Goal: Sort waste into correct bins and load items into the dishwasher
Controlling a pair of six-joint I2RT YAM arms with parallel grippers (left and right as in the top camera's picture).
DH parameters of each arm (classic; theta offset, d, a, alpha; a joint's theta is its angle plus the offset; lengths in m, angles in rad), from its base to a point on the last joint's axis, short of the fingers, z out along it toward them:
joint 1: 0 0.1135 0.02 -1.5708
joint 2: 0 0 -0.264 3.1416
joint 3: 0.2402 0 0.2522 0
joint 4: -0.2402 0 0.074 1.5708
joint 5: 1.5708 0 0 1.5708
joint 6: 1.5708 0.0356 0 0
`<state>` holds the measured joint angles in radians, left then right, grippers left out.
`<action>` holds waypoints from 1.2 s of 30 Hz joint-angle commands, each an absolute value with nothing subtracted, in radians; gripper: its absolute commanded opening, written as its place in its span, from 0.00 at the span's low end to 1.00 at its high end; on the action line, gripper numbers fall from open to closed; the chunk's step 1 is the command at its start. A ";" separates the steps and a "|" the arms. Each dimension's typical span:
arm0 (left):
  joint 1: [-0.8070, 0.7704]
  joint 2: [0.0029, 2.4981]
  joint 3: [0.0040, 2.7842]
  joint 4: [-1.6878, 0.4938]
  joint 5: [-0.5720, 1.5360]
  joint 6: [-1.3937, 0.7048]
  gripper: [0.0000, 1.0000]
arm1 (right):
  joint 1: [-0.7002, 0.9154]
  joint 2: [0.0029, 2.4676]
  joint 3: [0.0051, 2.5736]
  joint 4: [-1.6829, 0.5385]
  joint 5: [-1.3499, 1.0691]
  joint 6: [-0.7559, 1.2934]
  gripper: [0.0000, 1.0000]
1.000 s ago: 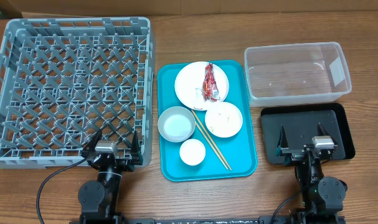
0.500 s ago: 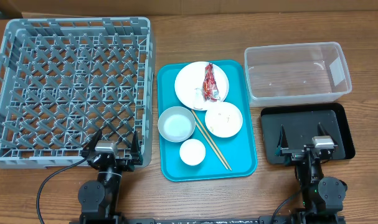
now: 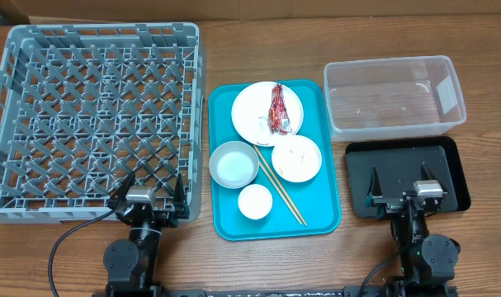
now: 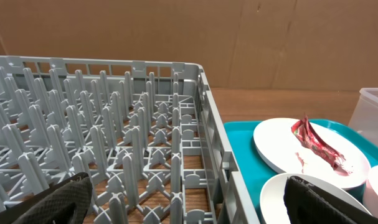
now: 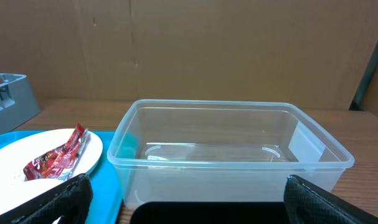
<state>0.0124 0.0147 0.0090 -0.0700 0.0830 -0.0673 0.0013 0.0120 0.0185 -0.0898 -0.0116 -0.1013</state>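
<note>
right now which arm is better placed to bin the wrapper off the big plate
Right, likely. The wrapper lies toward the right of the large plate, and the clear tub and black tray sit by the open, empty right gripper. The open left gripper hangs at the dish rack.

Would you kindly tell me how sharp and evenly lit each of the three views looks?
Overhead: even light, sharp throughout, soft shadows, faint sheen on the clear tub. Left wrist: dish rack crisp; the close fingers dark and soft. Right wrist: tub sharp with mild reflections; its fingers blurred too.
</note>
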 commanded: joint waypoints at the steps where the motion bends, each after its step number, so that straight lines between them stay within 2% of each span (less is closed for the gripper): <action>1: 0.006 0.005 0.005 -0.070 0.094 -0.044 1.00 | -0.001 0.006 0.008 -0.084 -0.012 -0.102 1.00; 36: 0.006 0.005 0.005 -0.070 0.093 -0.053 1.00 | -0.001 0.006 0.008 -0.082 -0.028 -0.062 1.00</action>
<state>0.0124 0.0147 0.0090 -0.0696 0.0826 -0.0669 0.0013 0.0120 0.0185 -0.0883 -0.0116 -0.1009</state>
